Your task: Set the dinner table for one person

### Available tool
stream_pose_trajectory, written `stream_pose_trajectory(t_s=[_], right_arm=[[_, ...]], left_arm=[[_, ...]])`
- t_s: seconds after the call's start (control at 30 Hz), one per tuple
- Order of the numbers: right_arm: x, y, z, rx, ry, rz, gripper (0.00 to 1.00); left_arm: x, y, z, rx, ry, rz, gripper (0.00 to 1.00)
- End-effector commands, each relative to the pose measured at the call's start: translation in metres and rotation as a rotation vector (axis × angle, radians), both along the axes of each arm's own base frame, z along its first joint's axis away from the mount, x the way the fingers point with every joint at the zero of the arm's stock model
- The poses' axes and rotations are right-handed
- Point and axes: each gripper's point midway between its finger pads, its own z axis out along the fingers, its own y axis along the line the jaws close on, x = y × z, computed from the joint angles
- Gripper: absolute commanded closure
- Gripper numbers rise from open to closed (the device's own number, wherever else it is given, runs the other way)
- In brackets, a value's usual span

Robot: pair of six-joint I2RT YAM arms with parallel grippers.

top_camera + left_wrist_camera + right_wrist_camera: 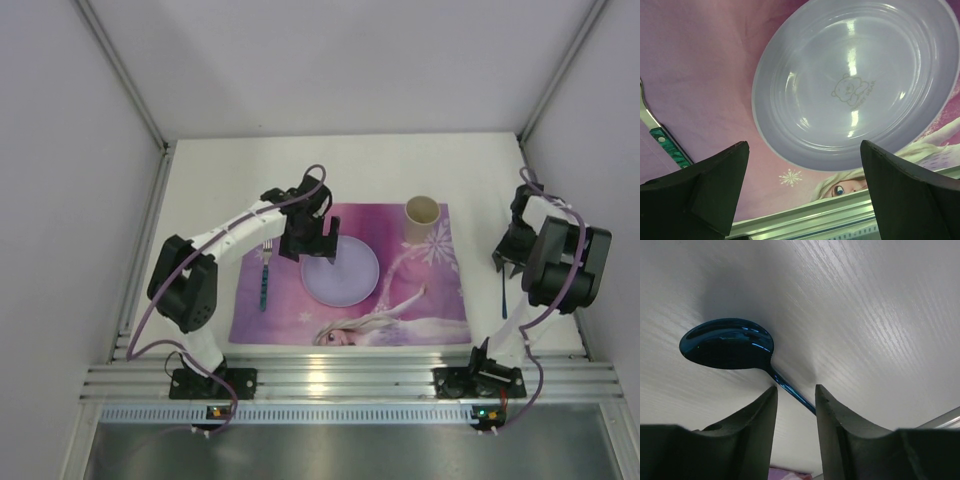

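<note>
The middle of the placemat [420, 300] is being taken up by the plate [340, 272], its left edge by the fork [264, 280] and its far right corner by the cup [422, 213], while the plate's far left rim is being overhung by the wide-spread left gripper [318, 250]. Right of the mat, the dinner table [300, 170] is being occupied by the spoon [727, 344], whose handle is being straddled by the right gripper [795, 395]; a bare band behind the mat is being left free.

The left arm [230, 228] and right arm [560, 262] each comprise white link tubes and black rounded joint housings, with a purple cable looped along the outside. Both black base blocks are mounted on the aluminium rail [340, 380], with small coloured indicator lights at the rail's near side. The left fingers [715, 185] and right fingers [755, 425] are matte black tapered wedges.
</note>
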Motion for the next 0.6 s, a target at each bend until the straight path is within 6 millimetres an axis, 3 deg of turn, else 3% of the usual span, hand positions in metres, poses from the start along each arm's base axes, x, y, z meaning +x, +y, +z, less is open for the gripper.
stream_pose_trajectory(t_s=[0.0, 0.1, 0.27, 0.37, 0.47, 0.57], right_arm=[[0.012, -0.01, -0.013, -0.033, -0.031, 0.011, 0.63], [0.012, -0.01, -0.021, -0.032, -0.022, 0.018, 0.7], [0.005, -0.012, -0.032, -0.044, 0.009, 0.031, 0.99], [0.006, -0.012, -0.033, -0.044, 0.003, 0.024, 1.0], [0.009, -0.017, -0.019, -0.074, 0.003, 0.022, 1.0], [0.023, -0.027, 0.018, -0.161, -0.022, 0.045, 1.0]], left_arm=[[-0.003, 0.005, 0.011, -0.009, -0.03, 0.016, 0.02], [-0.007, 0.008, 0.007, 0.0, -0.018, 0.021, 0.02], [-0.008, 0.009, 0.005, 0.009, -0.009, 0.02, 0.02], [-0.005, 0.007, 0.009, 0.011, -0.013, 0.013, 0.02], [-0.001, 0.005, 0.014, 0.013, -0.018, 0.01, 0.02], [0.004, -0.001, 0.023, 0.001, -0.028, 0.005, 0.02]])
